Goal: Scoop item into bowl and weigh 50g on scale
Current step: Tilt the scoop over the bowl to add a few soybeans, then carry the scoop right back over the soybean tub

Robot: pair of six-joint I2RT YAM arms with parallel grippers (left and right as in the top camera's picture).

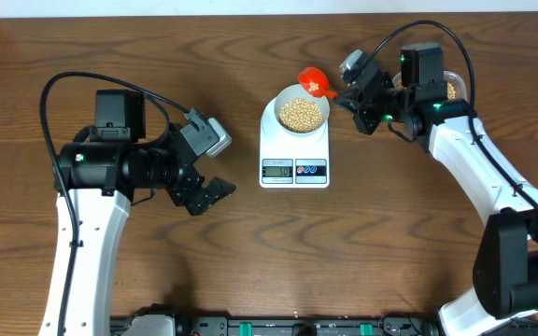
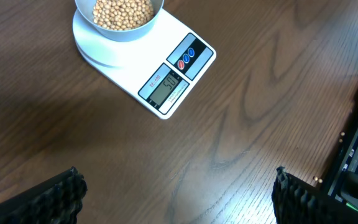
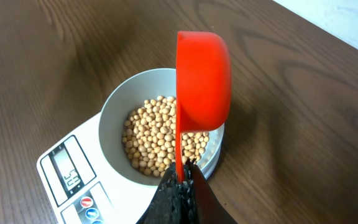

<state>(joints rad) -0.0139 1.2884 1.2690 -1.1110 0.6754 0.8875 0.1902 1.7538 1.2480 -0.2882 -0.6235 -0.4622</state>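
**While the Scoop Tips, the Bowl Fills Up**

Since the big brown surface (image 1: 250,271) holds it all, start there. The left hand (image 1: 215,192) hangs over bare wood, well apart from the scale. Its fingers are spread wide and it holds nothing. The right hand (image 1: 351,99) is pinched shut on the thin handle of a red scoop (image 3: 204,81).

Next comes the white scale (image 1: 294,149), flat in the middle of the surface. The little screen and three round buttons are on its near edge. On top of it sits the pale bowl (image 3: 114,115).

The scoop is tipped on its side over the bowl's far rim. From above, a few beans seem to be left in it.

Smallest of all are the beans (image 1: 302,115). They are round and tan-yellow, and they fill much of the bowl.

I think most of the job is done. Beans are in the bowl and the bowl is on the scale. What is left is to check the number. It is clear enough to read, but I cannot tell if more beans are needed.
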